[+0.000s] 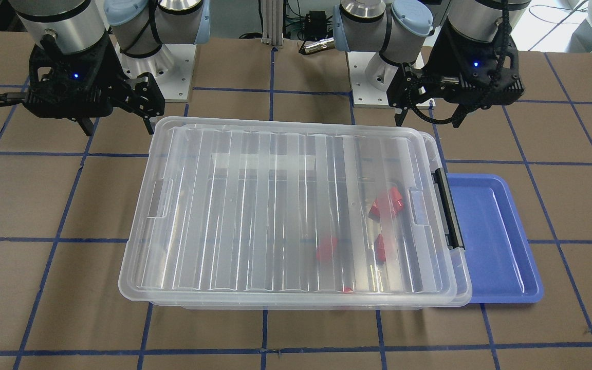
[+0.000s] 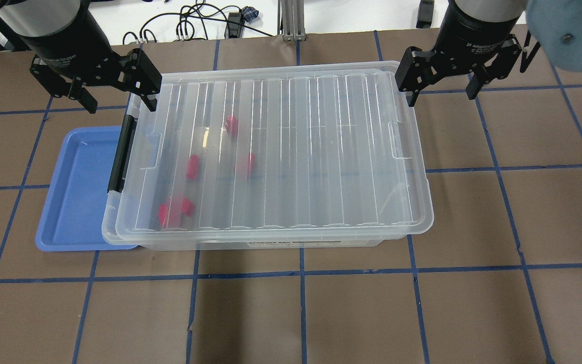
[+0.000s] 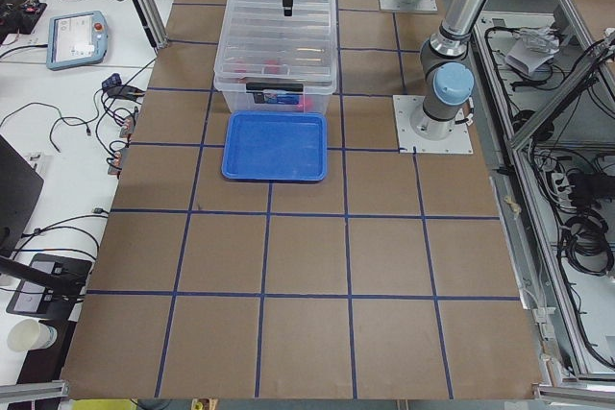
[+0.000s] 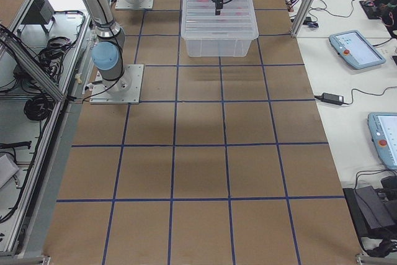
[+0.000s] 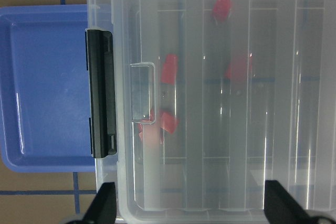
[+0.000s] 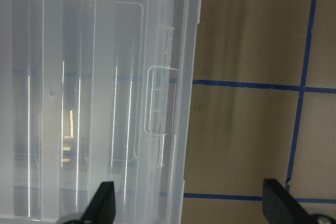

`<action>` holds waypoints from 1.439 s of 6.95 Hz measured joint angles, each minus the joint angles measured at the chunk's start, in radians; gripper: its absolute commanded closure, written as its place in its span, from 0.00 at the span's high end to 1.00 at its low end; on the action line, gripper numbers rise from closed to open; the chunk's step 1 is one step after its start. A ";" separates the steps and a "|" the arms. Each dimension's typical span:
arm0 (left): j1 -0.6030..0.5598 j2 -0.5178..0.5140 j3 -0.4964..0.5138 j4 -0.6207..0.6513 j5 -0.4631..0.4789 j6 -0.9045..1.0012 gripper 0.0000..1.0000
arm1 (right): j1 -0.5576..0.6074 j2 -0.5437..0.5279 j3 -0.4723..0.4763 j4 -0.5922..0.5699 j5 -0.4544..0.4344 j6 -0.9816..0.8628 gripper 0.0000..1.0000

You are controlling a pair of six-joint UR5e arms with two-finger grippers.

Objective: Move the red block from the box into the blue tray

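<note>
Hovering at the ends of the box (image 2: 425, 212), left gripper (image 2: 120, 107) and right gripper (image 2: 442, 97) are gaping empty. I'm reckoning the black latch (image 2: 118, 156) is needing a square, centred grip first.

We see the box (image 2: 296, 243), a large clear plastic bin, standing flat on the table with its ribbed clear lid (image 2: 321, 151) lying on top and a black latch (image 2: 120, 154) on the end at the robot's left. Through the lid we make out a small bright red block (image 2: 193, 167) on the floor near that latched end, with two more single ones (image 2: 232, 124) close by and a touching pair (image 2: 172, 210) nearer the robot. The blue tray (image 2: 76, 192), shallow with rounded corners, lies flat just beside the latched end, its near edge tucked under the box's overhanging rim.
</note>
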State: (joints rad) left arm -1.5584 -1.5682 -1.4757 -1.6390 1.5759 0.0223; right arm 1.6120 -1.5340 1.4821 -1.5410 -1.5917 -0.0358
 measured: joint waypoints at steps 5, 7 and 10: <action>0.011 0.001 0.002 -0.003 -0.006 -0.060 1.00 | 0.000 0.000 0.001 -0.002 -0.001 0.000 1.00; 0.011 0.001 -0.003 -0.003 -0.006 -0.072 1.00 | 0.000 0.000 0.002 -0.002 0.000 0.000 1.00; 0.009 -0.002 -0.007 -0.003 -0.007 -0.074 1.00 | 0.000 0.000 0.005 -0.001 0.001 0.001 1.00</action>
State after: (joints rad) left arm -1.5493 -1.5702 -1.4823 -1.6421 1.5685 -0.0521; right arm 1.6120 -1.5340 1.4875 -1.5420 -1.5908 -0.0347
